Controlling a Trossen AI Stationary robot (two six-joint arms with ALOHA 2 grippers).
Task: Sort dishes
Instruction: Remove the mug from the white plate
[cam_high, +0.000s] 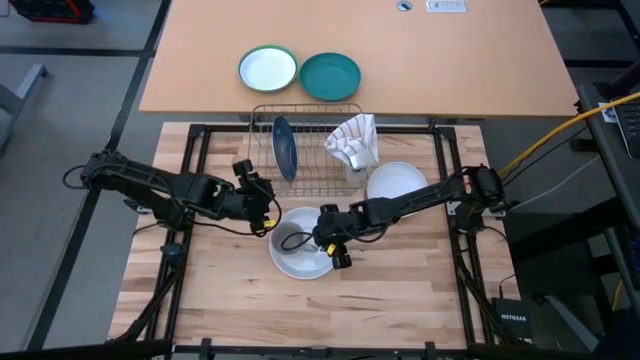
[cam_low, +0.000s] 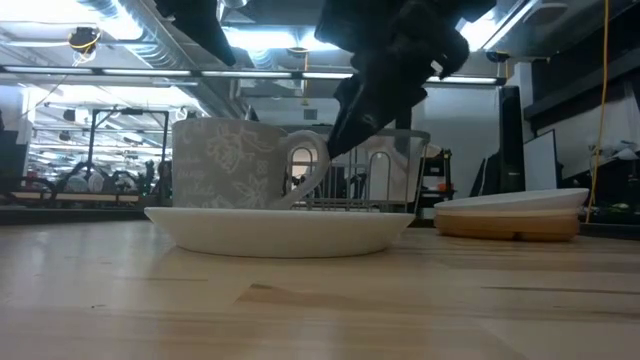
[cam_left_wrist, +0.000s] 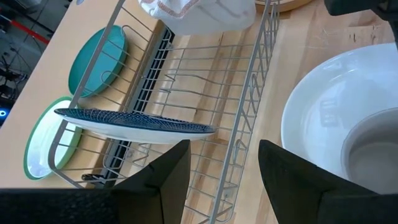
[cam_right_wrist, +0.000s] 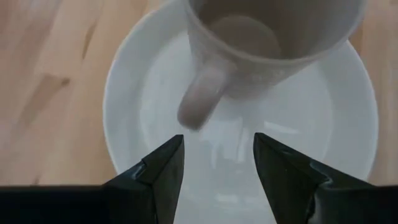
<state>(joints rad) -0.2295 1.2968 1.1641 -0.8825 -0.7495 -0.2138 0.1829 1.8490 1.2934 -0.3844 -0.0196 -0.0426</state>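
We see the right gripper (cam_high: 334, 243) just over the near edge of the white plate (cam_high: 285, 262), its fingers (cam_right_wrist: 155, 174) apart and holding nothing. The grey mug (cam_high: 296, 240) stands upright on that plate directly ahead of the fingers, mouth up, its handle (cam_right_wrist: 200, 99) sticking out toward the gap between them but not inside it. In the low view the handle points toward the dark fingers coming down beside it.

The left gripper (cam_high: 262, 205) waits on the plate's other side, its fingers (cam_left_wrist: 158, 177) partly open and empty. Just ahead of it the wire rack (cam_high: 335, 165) holds the dark blue plate (cam_high: 285, 148) on edge, its long axis running across the rack's wires. A stack of a white plate on a wooden plate (cam_low: 512, 225) lies behind the right arm.
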